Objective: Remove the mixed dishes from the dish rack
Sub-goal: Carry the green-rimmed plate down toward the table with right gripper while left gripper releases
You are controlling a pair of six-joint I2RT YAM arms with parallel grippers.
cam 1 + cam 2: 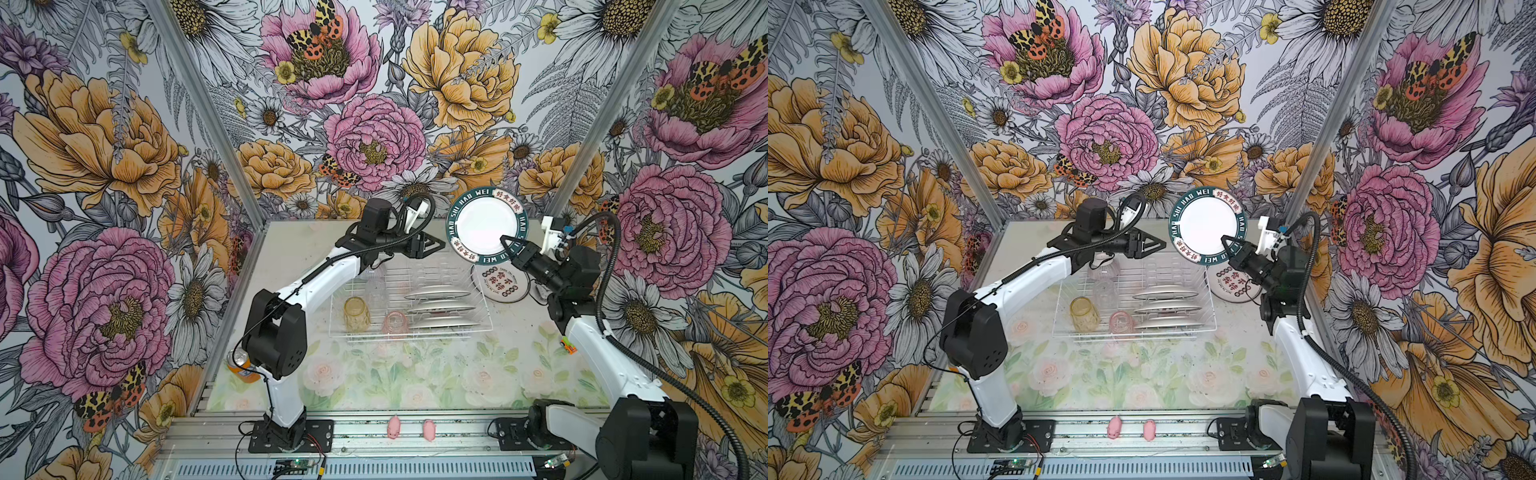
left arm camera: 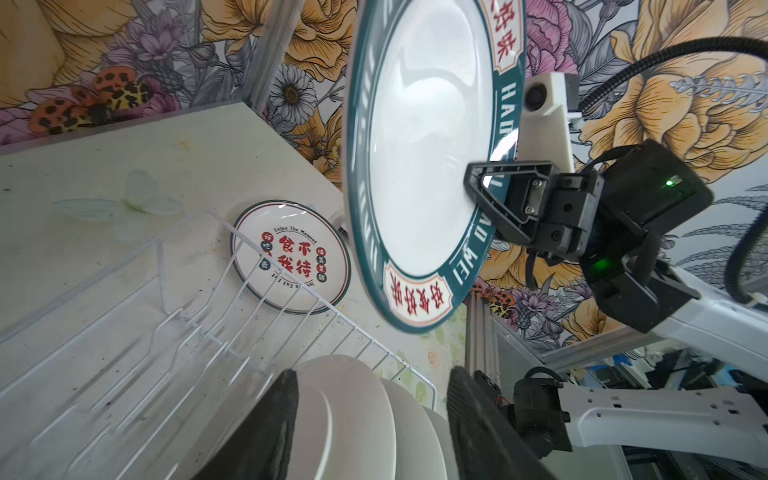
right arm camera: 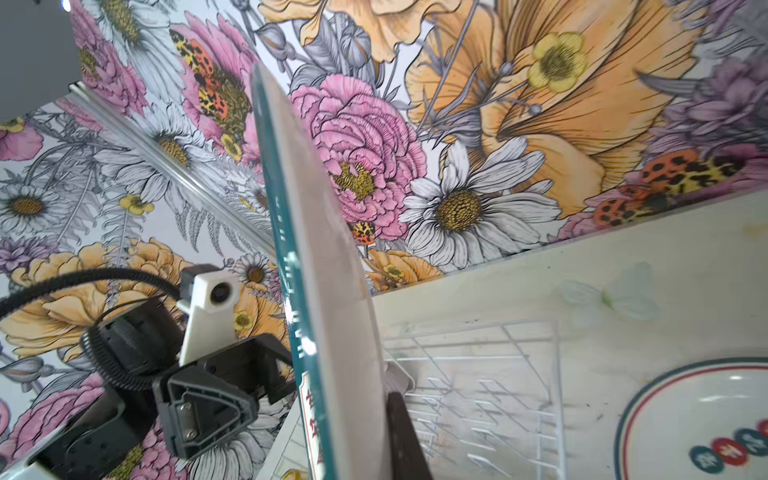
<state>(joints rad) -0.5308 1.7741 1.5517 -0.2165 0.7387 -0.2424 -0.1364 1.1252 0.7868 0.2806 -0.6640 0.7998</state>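
1. Firmly, the right end effector [image 1: 505, 241] is clenched on the rim of a teal-rimmed plate [image 1: 478, 226], at about 4 o'clock on its face in both top views.
2. That plate is upright in the air, above the rack [image 1: 415, 332] and off its 1 o'clock corner.
3. Left end effector [image 1: 438, 245]: released, jaws apart with nothing between them. It sits just beside the plate's edge at 9 o'clock, and I cannot tell whether it touches the edge.
4. Three plates [image 1: 438, 309] stand on edge in the rack's slots, on its 3 o'clock side.
5. An amber glass [image 1: 356, 313] stands inside the rack at 8 o'clock, and a pink glass [image 1: 395, 326] at 6 o'clock near the front wire.
6. A flat plate [image 1: 500, 284] with red characters lies on the table [image 1: 291, 249] just outside the rack at 2 o'clock, below the right arm.
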